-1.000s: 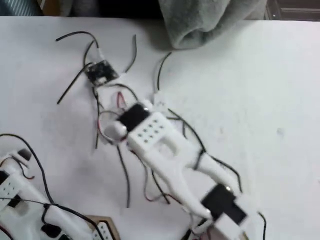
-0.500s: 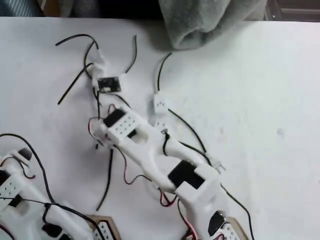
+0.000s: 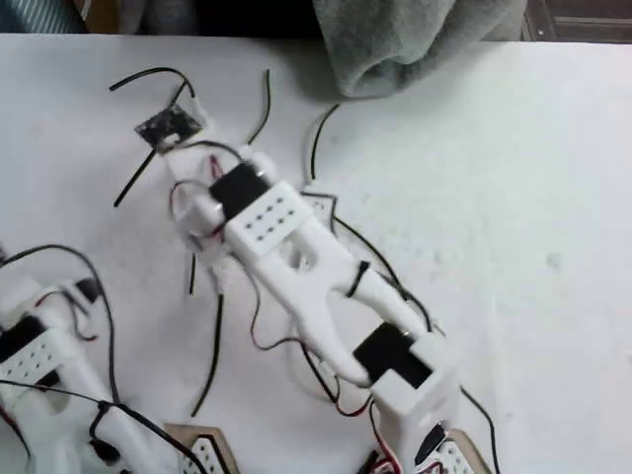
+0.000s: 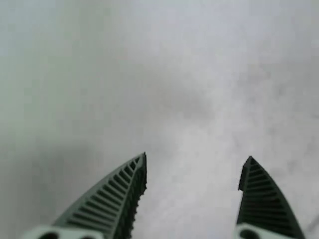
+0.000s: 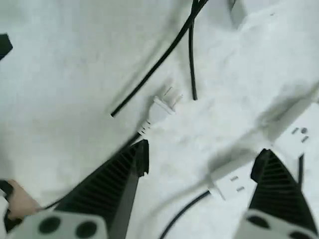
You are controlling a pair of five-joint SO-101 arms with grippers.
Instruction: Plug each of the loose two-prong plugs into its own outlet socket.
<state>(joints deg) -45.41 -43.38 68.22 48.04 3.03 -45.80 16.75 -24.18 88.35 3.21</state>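
Note:
My right gripper [image 5: 199,159] hangs open over the white table, with nothing between its fingers. Just beyond its fingertips lies a loose white two-prong plug [image 5: 162,108] on a black cable, prongs pointing away from the gripper. Two white outlet sockets [image 5: 233,182] [image 5: 303,136] lie beside the far finger. In the high view the right arm [image 3: 281,237] stretches from the front right to the table's middle left and partly covers a white outlet [image 3: 320,205]. My left gripper [image 4: 194,172] is open above bare table. The left arm [image 3: 39,365] sits at the front left corner.
Loose black cables [image 3: 232,336] sprawl over the left half of the table. The small dark block [image 3: 163,126] at the far left is the camera board on my right gripper. A grey cloth [image 3: 415,39] is heaped at the back edge. Wooden arm bases [image 3: 202,449] stand at the front.
The right arm swung its gripper leftward and then toward the far side of the table. The right gripper's camera board shifted with the arm and is now farther back left. The left arm shifted slightly.

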